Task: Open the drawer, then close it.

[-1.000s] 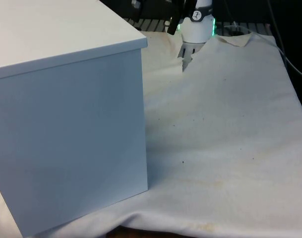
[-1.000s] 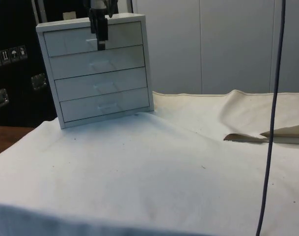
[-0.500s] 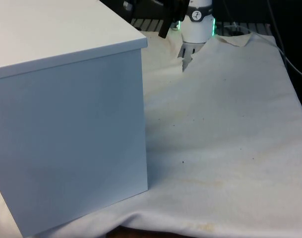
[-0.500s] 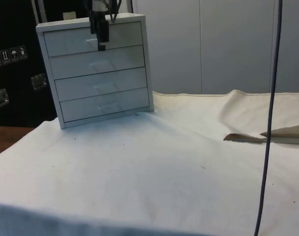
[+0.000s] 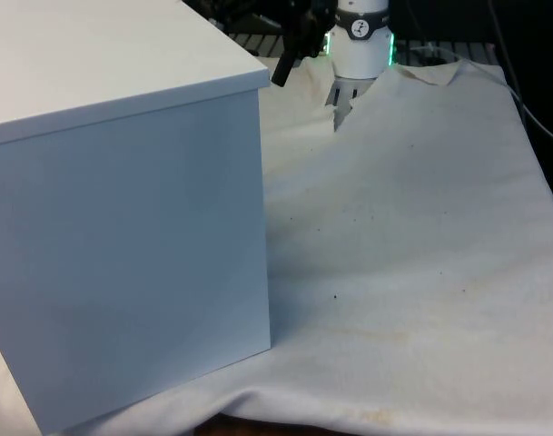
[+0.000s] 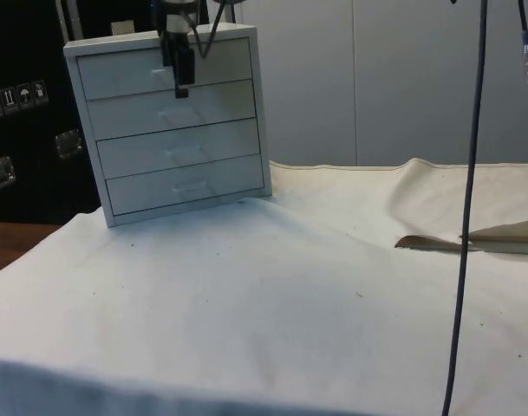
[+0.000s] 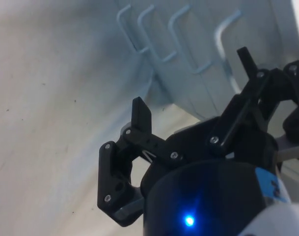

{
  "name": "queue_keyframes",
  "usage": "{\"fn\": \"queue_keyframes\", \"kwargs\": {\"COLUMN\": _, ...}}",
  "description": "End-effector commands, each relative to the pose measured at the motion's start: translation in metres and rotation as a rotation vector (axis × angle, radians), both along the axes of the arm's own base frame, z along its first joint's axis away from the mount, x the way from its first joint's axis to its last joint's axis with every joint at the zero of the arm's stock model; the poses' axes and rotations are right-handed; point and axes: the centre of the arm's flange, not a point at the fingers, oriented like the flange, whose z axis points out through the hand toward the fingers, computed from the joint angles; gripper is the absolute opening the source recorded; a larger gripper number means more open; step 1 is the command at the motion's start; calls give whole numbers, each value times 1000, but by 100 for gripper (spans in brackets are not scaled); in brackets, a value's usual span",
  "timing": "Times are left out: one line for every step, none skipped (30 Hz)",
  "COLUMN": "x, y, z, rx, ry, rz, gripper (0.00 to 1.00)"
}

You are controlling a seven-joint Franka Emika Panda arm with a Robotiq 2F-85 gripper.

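We see a white chest of drawers (image 6: 172,130), all four drawers closed, on the white cloth (image 6: 272,303); the black gripper (image 6: 180,74) hangs before its top drawer (image 6: 164,68).

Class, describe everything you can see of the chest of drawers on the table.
The chest of drawers is a white, smooth-painted box with four stacked drawers, each bearing a thin pale bar handle. All four drawers look shut. It stands upright on the white cloth, at the front view's left, turning a plain side to that camera. The open gripper hangs before the top drawer; whether it touches is unclear.
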Motion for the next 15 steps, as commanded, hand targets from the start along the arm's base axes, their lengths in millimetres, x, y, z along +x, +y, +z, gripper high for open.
{"fn": "queue_keyframes", "kwargs": {"x": 0, "y": -4, "z": -1, "rx": -2, "ry": -12, "rz": 8, "gripper": 100}}
{"fn": "queue_keyframes", "kwargs": {"x": 0, "y": -6, "z": -2, "rx": -3, "ry": -13, "rz": 6, "gripper": 100}}
{"fn": "queue_keyframes", "kwargs": {"x": 0, "y": -4, "z": -1, "rx": -3, "ry": -4, "rz": -2, "gripper": 100}}
{"fn": "queue_keyframes", "kwargs": {"x": 0, "y": -8, "z": -2, "rx": -5, "ry": -15, "rz": 6, "gripper": 100}}
{"fn": "queue_keyframes", "kwargs": {"x": 0, "y": -9, "z": -2, "rx": -8, "ry": -17, "rz": 7, "gripper": 100}}
{"fn": "queue_keyframes", "kwargs": {"x": 0, "y": -11, "z": -3, "rx": -9, "ry": -20, "rz": 6, "gripper": 100}}
{"fn": "queue_keyframes", "kwargs": {"x": 0, "y": -13, "z": -3, "rx": -11, "ry": -23, "rz": 5, "gripper": 99}}
{"fn": "queue_keyframes", "kwargs": {"x": 0, "y": -14, "z": -3, "rx": -11, "ry": -26, "rz": 5, "gripper": 95}}
{"fn": "queue_keyframes", "kwargs": {"x": 0, "y": -14, "z": -3, "rx": -11, "ry": -27, "rz": 6, "gripper": 90}}
{"fn": "queue_keyframes", "kwargs": {"x": 0, "y": -15, "z": -3, "rx": -11, "ry": -28, "rz": 5, "gripper": 85}}
{"fn": "queue_keyframes", "kwargs": {"x": 0, "y": -15, "z": -3, "rx": -12, "ry": -28, "rz": 6, "gripper": 79}}
{"fn": "queue_keyframes", "kwargs": {"x": 0, "y": -15, "z": -3, "rx": -13, "ry": -28, "rz": 5, "gripper": 73}}
{"fn": "queue_keyframes", "kwargs": {"x": 0, "y": -14, "z": -3, "rx": -12, "ry": -20, "rz": -4, "gripper": 64}}
{"fn": "queue_keyframes", "kwargs": {"x": 0, "y": -16, "z": -4, "rx": -14, "ry": -28, "rz": 4, "gripper": 64}}
{"fn": "queue_keyframes", "kwargs": {"x": 0, "y": -17, "z": -4, "rx": -15, "ry": -28, "rz": 3, "gripper": 60}}
